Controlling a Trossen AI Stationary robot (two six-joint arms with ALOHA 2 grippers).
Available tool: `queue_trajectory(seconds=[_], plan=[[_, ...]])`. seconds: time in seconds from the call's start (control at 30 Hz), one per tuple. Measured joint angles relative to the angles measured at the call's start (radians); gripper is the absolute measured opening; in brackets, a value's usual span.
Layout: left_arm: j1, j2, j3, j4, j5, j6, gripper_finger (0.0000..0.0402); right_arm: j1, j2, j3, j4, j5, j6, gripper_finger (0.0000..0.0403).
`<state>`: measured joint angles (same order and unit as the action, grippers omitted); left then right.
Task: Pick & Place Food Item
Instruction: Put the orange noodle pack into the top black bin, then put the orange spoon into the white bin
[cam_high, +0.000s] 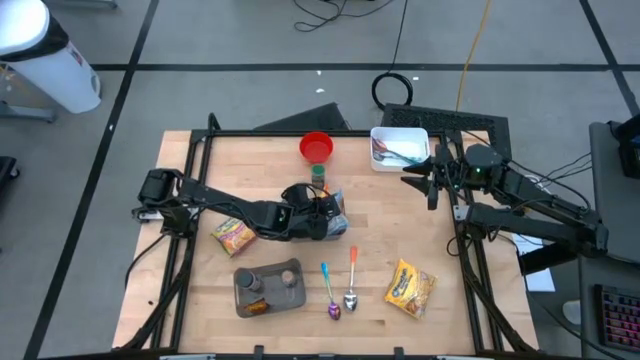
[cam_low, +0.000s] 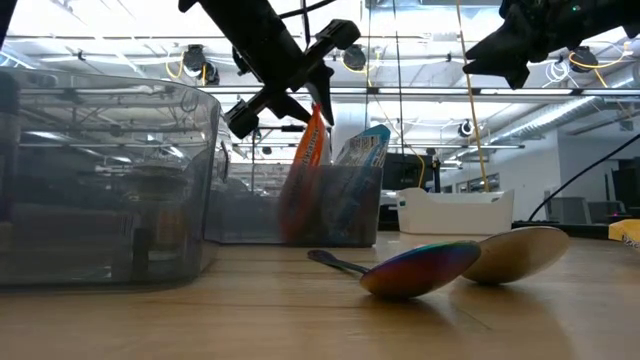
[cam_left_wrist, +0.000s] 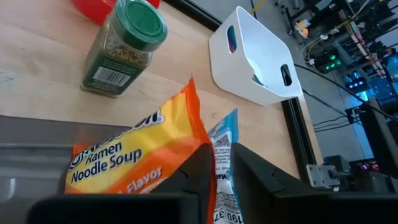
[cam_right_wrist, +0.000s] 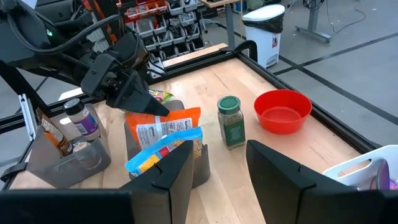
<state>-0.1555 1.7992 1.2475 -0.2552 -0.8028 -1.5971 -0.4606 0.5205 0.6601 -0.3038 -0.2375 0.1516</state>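
An orange ramen noodle packet (cam_left_wrist: 130, 155) stands upright in a small grey bin (cam_low: 345, 215) near the table's middle. A blue-and-white packet (cam_left_wrist: 225, 134) stands beside it in the same bin. My left gripper (cam_high: 322, 215) is over the bin and just opening at the orange packet's top; it also shows in the right wrist view (cam_right_wrist: 146, 102). My right gripper (cam_right_wrist: 217, 168) is open and empty. It hangs raised at the table's far right (cam_high: 425, 178), beside the white bin. My left gripper is letting go of the top edge of the orange packet (cam_left_wrist: 200, 146) between its two fingers, slanting down from above and from the table's left. The packet stands upright below the fingers, its lower part in the grey bin (cam_right_wrist: 199, 163). The blue-and-white packet's top (cam_left_wrist: 222, 163) also shows between the fingers. I cannot tell whether it was pinched too.
A green-lidded spice jar (cam_high: 318, 175) and a red bowl (cam_high: 316, 147) stand just beyond the bin. A white bin with utensils (cam_high: 400, 148) is at the far right. Yellow packets (cam_high: 232, 236) (cam_high: 410, 287), two spoons (cam_high: 342, 290) and a grey tray of bottles (cam_high: 268, 288) lie nearer.
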Motion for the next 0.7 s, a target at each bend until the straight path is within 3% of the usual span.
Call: queue_trajectory(seconds=[0.2,0.4,0.7], plan=[[0.003,-0.001,0.000,0.001,0.019,0.000,0.0117,0.000,0.000,0.000,0.000,-0.001,0.000,0.0141],[0.038,-0.022,0.000,0.002,0.103,0.049,0.0171,0.000,-0.001,0.000,0.000,-0.002,0.000,0.0141],[0.111,-0.211,0.001,-0.004,0.206,0.438,0.0197,0.000,-0.001,0.000,0.000,-0.002,0.000,0.0141]])
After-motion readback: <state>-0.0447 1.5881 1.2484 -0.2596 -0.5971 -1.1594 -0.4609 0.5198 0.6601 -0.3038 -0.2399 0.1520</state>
